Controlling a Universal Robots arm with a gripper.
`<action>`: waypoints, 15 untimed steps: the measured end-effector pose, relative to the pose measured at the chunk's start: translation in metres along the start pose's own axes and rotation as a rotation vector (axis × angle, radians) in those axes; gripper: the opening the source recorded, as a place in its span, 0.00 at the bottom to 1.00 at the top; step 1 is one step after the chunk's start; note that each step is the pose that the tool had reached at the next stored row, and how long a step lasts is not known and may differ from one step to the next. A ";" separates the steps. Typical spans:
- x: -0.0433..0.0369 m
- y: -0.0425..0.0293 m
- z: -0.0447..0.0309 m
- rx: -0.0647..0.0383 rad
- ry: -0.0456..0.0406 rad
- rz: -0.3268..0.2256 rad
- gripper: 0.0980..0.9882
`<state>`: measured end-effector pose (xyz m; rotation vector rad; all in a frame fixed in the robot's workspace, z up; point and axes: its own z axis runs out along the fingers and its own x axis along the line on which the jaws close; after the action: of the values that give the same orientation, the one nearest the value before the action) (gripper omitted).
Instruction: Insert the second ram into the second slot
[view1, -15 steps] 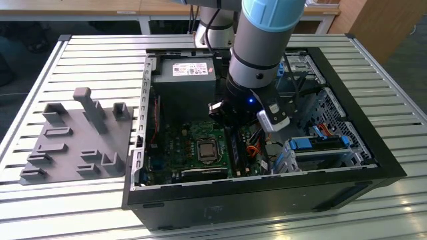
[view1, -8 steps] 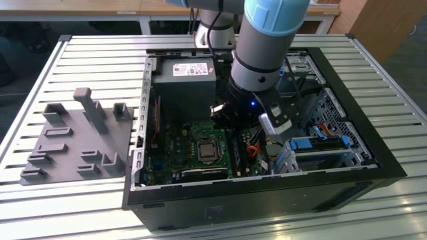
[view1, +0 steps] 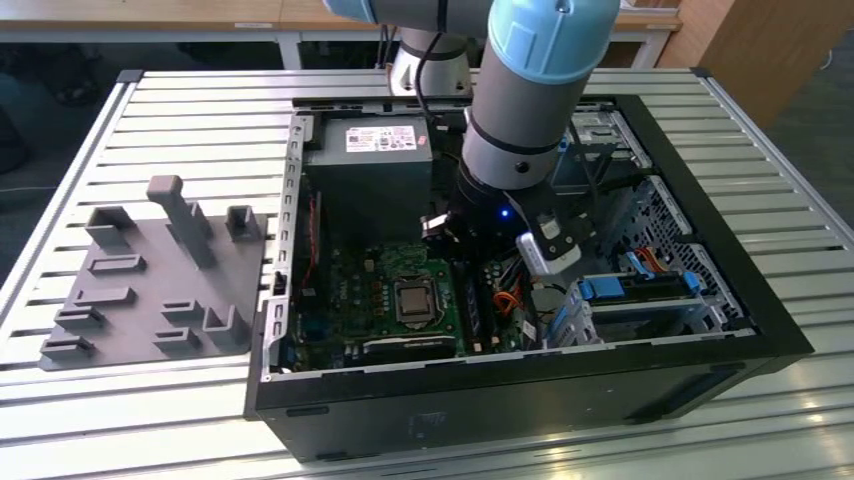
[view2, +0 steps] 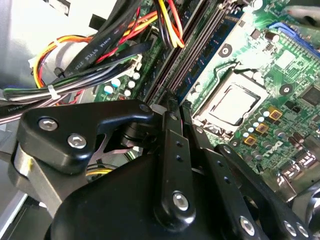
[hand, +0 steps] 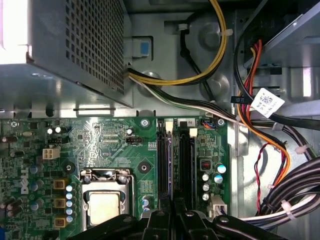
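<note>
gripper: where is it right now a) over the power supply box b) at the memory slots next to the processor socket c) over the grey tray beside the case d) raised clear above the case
b: in the first wrist view the gripper sits at the end of the memory slots, right beside the processor socket on the green board.

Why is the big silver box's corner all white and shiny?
First wrist view: light glares off the silver box, washing it white; second wrist view: the case wall glares too; exterior view: the table slats glint.
</note>
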<state>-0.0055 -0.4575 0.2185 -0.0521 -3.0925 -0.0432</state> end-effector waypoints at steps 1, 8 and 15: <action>0.0000 0.0000 0.0000 0.000 0.0000 0.000 0.05; 0.0022 0.0000 0.0003 -0.001 -0.0002 0.002 0.05; 0.0026 -0.0017 0.0012 -0.001 -0.0004 0.011 0.05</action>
<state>-0.0082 -0.4591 0.2174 -0.0691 -3.0924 -0.0445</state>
